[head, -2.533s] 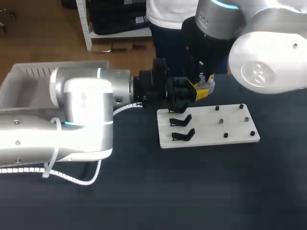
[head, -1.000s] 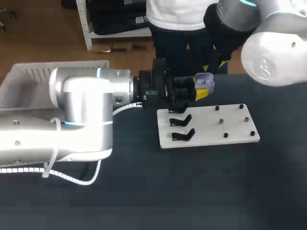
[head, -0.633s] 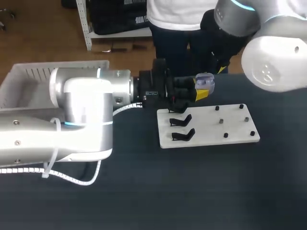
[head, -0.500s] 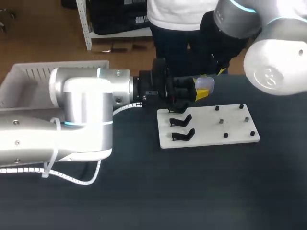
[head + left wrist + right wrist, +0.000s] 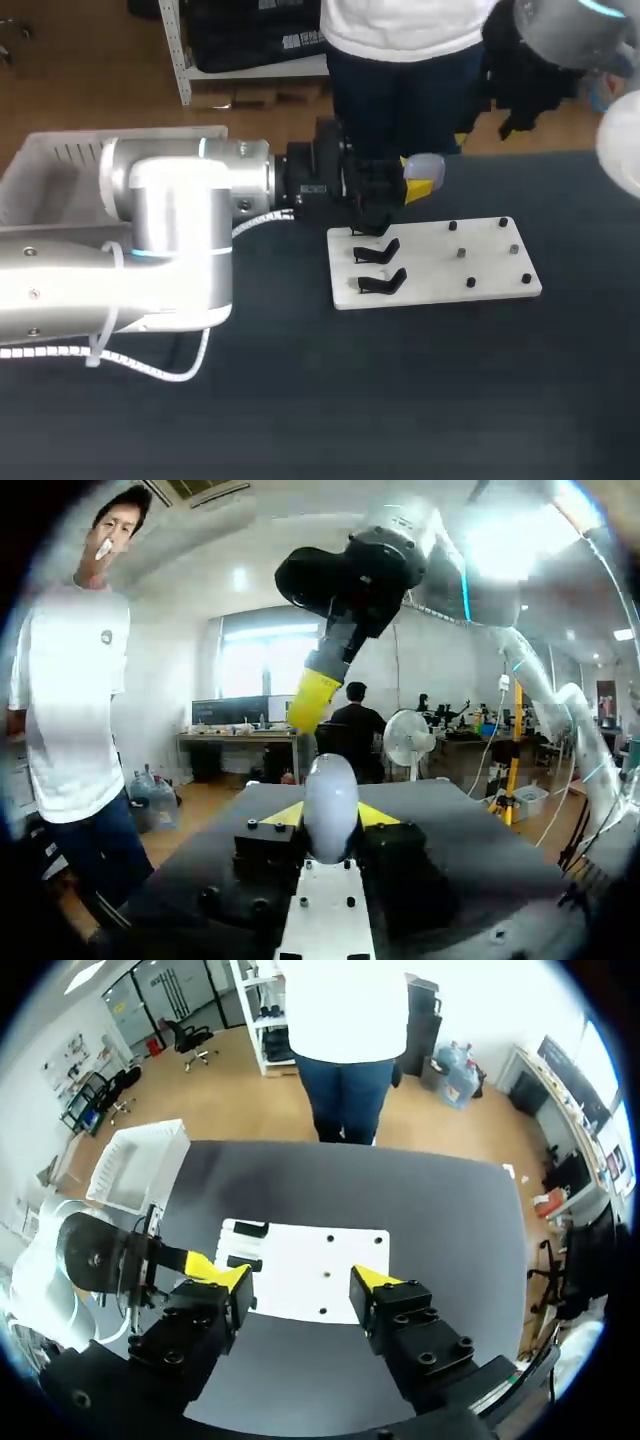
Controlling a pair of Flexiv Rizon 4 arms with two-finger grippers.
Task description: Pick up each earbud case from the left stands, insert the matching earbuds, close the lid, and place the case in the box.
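Left wrist view has the left gripper (image 5: 331,818) clamped on the pale earbud case (image 5: 331,795), held up off the table near the far edge of the white board (image 5: 440,268). Lid looks closed to me, so I'd say we're at the drop-off step. Next move would be swinging the case over to the box (image 5: 60,150) at far left and letting go. Right gripper (image 5: 303,1282) is spread wide, holding nothing, high above the table. Can't tell if the earbuds are actually inside, and the left arm (image 5: 170,240) hides much of the box in the head view.
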